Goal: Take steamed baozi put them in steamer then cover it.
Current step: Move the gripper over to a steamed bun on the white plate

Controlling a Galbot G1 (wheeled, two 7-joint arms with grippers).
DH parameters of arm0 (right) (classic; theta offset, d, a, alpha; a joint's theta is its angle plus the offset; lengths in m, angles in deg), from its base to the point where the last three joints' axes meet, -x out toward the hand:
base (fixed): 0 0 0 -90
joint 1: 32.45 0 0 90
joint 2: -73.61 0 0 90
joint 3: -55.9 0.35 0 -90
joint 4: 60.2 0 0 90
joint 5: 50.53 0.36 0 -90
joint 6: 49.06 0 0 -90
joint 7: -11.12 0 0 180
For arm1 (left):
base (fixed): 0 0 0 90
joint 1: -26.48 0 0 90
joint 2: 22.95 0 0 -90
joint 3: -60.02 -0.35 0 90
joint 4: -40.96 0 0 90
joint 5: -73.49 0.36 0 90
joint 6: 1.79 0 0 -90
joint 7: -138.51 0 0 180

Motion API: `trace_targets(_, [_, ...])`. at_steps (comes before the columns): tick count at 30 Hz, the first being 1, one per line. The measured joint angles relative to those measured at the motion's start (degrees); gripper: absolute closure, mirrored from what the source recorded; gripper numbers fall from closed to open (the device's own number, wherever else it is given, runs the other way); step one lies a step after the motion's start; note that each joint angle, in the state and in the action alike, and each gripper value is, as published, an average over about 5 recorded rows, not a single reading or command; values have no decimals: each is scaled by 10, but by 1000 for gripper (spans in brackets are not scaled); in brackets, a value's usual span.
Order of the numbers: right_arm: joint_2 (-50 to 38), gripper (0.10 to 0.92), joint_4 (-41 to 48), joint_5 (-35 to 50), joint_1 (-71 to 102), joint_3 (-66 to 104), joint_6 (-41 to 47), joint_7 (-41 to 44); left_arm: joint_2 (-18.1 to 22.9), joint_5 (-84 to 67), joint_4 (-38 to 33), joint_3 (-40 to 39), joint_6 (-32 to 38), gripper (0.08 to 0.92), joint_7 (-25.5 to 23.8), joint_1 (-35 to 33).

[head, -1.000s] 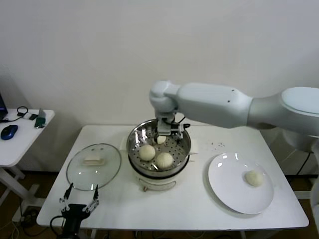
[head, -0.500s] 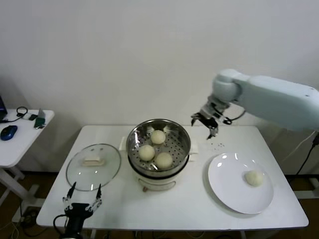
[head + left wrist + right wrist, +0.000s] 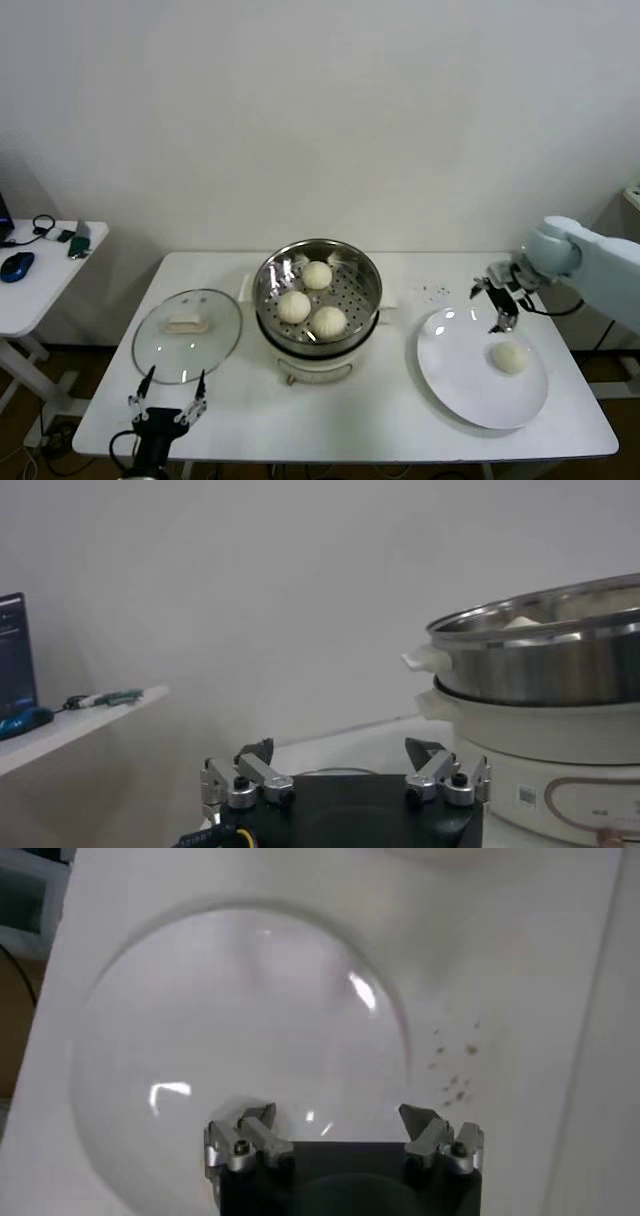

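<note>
Both pairs of jaws stand apart with nothing between them, and you can check that in each wrist view. Your white table (image 3: 400, 420) is the largest thing before you. On it, at the middle and toward the far edge, sits the steamer (image 3: 318, 345), a shiny steel pot on a white base with its perforated tray showing and no lid on it. To its left lies the cover (image 3: 188, 335), a round glass lid with a metal rim and a cream handle at its centre, flat on the table and apart from the pot. To the right of the steamer lies one white plate (image 3: 470, 385). Your right arm reaches in from the right, bent at the wrist, and its right gripper (image 3: 501, 298) hangs above the far edge of the plate, fingers pointing down; its own camera looks straight down on the plate. Your left gripper (image 3: 166, 408) waits low at the near left edge of the table, just in front of the cover, fingers pointing level and away from you. Count four steamed baozi, smooth, round and cream-white: three rest on the tray inside the steamer (image 3: 317, 275) (image 3: 294, 306) (image 3: 329, 321), close together, and one (image 3: 510, 357) lies on the right half of the plate, near the right gripper but not touched by it.
</note>
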Motion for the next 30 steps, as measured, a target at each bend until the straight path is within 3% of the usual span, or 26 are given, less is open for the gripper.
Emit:
trace_targets(12, [-32,203,37,-43,141,106,14,-3,7,15,3,-6,-6,177,1,1])
trace_targets(30, [-3,203,94,-71,198,152,20,-9,10,27,6,-8,-7,177,1,3])
